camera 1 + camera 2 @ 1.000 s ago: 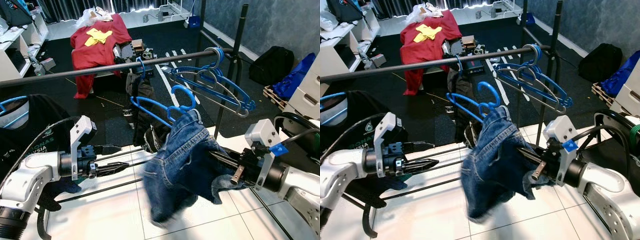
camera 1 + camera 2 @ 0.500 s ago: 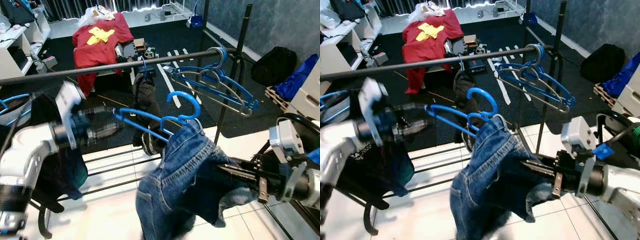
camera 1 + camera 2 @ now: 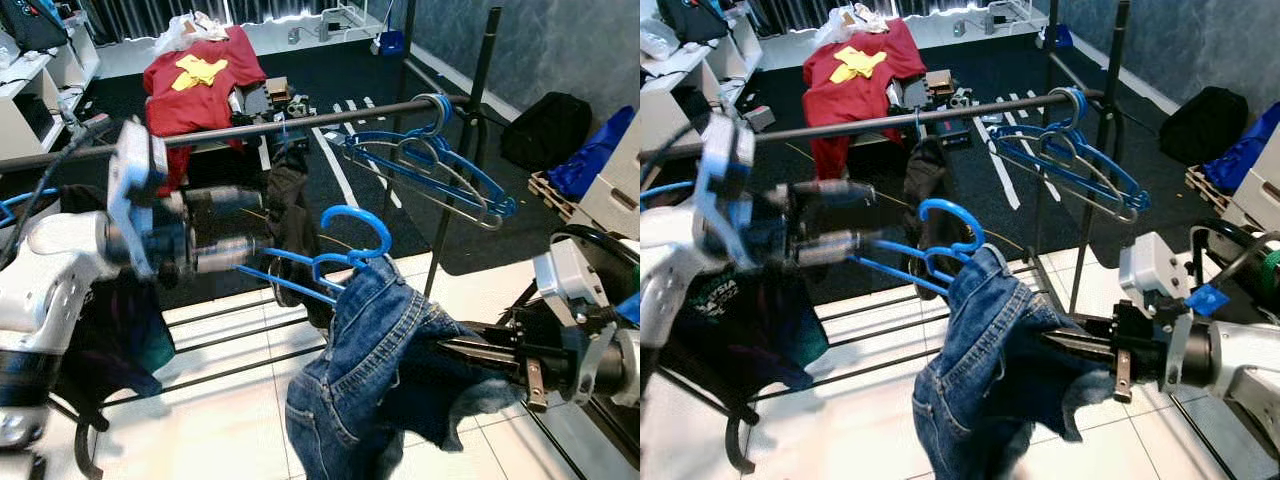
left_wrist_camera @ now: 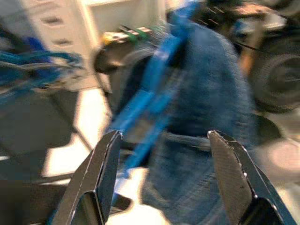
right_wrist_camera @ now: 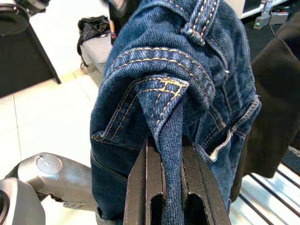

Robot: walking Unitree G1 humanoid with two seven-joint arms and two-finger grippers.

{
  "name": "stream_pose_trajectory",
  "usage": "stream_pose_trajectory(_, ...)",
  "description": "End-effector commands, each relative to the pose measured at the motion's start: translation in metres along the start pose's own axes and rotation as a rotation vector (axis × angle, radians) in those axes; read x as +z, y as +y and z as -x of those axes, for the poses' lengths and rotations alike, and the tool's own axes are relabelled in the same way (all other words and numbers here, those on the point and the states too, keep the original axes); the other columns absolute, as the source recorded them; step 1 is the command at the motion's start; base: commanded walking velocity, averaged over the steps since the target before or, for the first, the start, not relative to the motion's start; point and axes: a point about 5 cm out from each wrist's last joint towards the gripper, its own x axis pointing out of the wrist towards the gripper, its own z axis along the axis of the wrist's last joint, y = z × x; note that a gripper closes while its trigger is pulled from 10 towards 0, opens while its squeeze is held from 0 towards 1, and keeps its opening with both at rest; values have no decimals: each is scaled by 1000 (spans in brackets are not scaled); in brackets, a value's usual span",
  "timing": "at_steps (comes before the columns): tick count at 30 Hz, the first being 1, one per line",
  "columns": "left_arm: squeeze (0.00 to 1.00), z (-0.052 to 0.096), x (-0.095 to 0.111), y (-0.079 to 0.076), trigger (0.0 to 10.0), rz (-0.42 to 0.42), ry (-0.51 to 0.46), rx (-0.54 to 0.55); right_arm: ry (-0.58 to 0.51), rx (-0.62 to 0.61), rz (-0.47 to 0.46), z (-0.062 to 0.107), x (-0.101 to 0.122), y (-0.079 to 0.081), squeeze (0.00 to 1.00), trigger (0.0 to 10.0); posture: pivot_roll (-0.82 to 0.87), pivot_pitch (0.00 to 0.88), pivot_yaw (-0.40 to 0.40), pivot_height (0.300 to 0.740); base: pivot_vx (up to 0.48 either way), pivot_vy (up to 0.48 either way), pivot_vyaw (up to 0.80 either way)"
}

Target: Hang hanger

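The right wrist view shows the right end effector (image 5: pixel 171 197) pinching the jeans (image 5: pixel 173 93); the raised left end effector (image 4: pixel 161 178), fingers spread, faces the blue hanger (image 3: pixel 320 265).

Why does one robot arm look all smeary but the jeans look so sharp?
In the left eye view the left gripper is streaked with motion blur; its wrist view shows the blue hanger smeared too. In the right wrist view the jeans are crisp, stitching clear, pinched between the right gripper fingers.

Some lettering on the dark shirt at the left is sharp enough to read.
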Motion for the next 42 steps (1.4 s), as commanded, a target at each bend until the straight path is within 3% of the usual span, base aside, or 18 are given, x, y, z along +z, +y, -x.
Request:
stream_pose_trajectory(1, 0, 1, -4, -4, 10000, -5, 66, -33, -14, 48, 18, -3, 6, 4, 0, 10000, -107, 85, 86, 740, 0, 0, 0)
stream_pose_trajectory(6, 0, -7, -8, 3, 10000, -40, 91, 11, -7, 68, 25, -3, 8, 4, 0, 10000, -113, 85, 83, 740, 0, 0, 0)
stream_pose_trajectory(9, 0, -23, -7, 10, 10000, -65, 50, 62, -5, 108, 24, -11, 8, 8, 0, 10000, -118, 83, 82, 740, 0, 0, 0)
stream_pose_trajectory(13, 0, -31, 2, 14, 10000, -73, -17, 80, -5, 133, 21, -17, 6, 10, 0, 10000, -118, 83, 82, 740, 0, 0, 0)
stream_pose_trajectory(16, 0, -21, 10, 5, 10000, -42, -54, -16, 4, 127, 14, -17, 3, 8, 0, 10000, -119, 88, 82, 740, 0, 0, 0)
stream_pose_trajectory(19, 0, -3, 10, -16, 10000, 19, -21, -199, 9, 100, 9, -14, 1, 4, 0, 10000, -113, 90, 83, 740, 0, 0, 0)
stream_pose_trajectory(23, 0, 12, 14, -24, 10000, 50, -31, -253, 17, 91, 3, -11, 0, 2, 0, 10000, -109, 88, 82, 740, 0, 0, 0)
stream_pose_trajectory(24, 0, 15, 21, -22, 10000, 55, -92, -244, 23, 97, -3, -12, -2, 2, 0, 10000, -108, 86, 81, 740, 0, 0, 0)
stream_pose_trajectory(25, 0, 15, 21, -22, 10000, 55, -92, -244, 23, 97, -3, -12, -2, 2, 0, 10000, -108, 86, 81, 740, 0, 0, 0)
stream_pose_trajectory(29, 0, 23, 39, -15, 10000, 84, -333, -211, 34, 115, -15, -17, -6, 6, 0, 10000, -111, 79, 80, 740, 0, 0, 0)
stream_pose_trajectory(31, 0, 24, 40, -16, 10000, 93, -357, -218, 36, 115, -15, -17, -7, 6, 0, 10000, -111, 79, 80, 740, 0, 0, 0)
stream_pose_trajectory(36, 0, 19, 34, -21, 10000, 128, -332, -255, 44, 107, -14, -16, -8, 4, 0, 10000, -113, 85, 79, 740, 0, 0, 0)
stream_pose_trajectory(38, 0, 11, 25, -25, 10000, 144, -294, -275, 50, 98, -13, -16, -9, 3, 0, 10000, -112, 89, 79, 740, 0, 0, 0)
stream_pose_trajectory(39, 0, 1, 16, -26, 10000, 152, -254, -257, 52, 95, -13, -16, -9, 3, 0, 10000, -112, 93, 78, 740, 0, 0, 0)
stream_pose_trajectory(42, 0, -7, 7, -24, 10000, 135, -203, -210, 53, 97, -13, -17, -9, 4, 0, 10000, -113, 94, 78, 740, 0, 0, 0)
